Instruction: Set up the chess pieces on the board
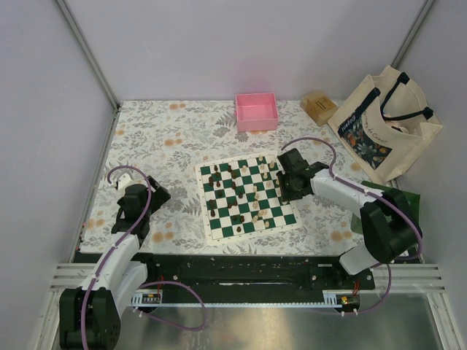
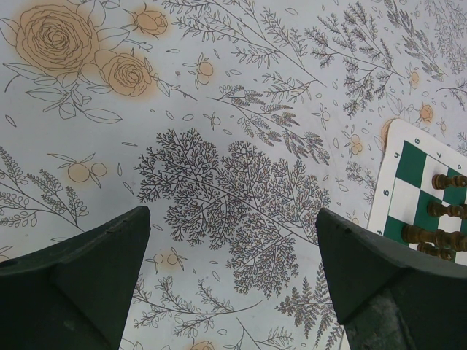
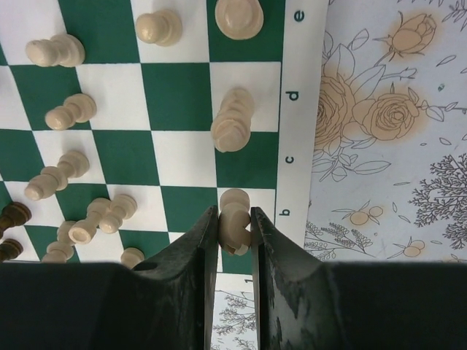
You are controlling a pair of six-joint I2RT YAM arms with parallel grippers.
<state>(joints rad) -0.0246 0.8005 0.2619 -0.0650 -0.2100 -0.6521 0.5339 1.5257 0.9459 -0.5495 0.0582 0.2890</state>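
The board (image 1: 248, 227) lies in the middle of the table, with dark and cream chess pieces scattered over it. My right gripper (image 3: 234, 213) hangs over the board's right edge (image 3: 298, 109), shut on a cream chess piece (image 3: 233, 203) above the square by the letter b. More cream pieces (image 3: 232, 120) stand or lie on the squares around it, and dark ones (image 3: 13, 215) show at the far left. My left gripper (image 2: 232, 219) is open over the flowered cloth, left of the board (image 2: 412, 164), with nothing between its fingers. Dark pieces (image 2: 438, 211) stand on that near corner.
A pink tray (image 1: 256, 111) stands behind the board. A brown box (image 1: 319, 106) and a cloth tote bag (image 1: 383, 124) are at the back right. A green tray (image 1: 405, 200) lies by the right arm. The flowered cloth (image 1: 168, 146) covers the table.
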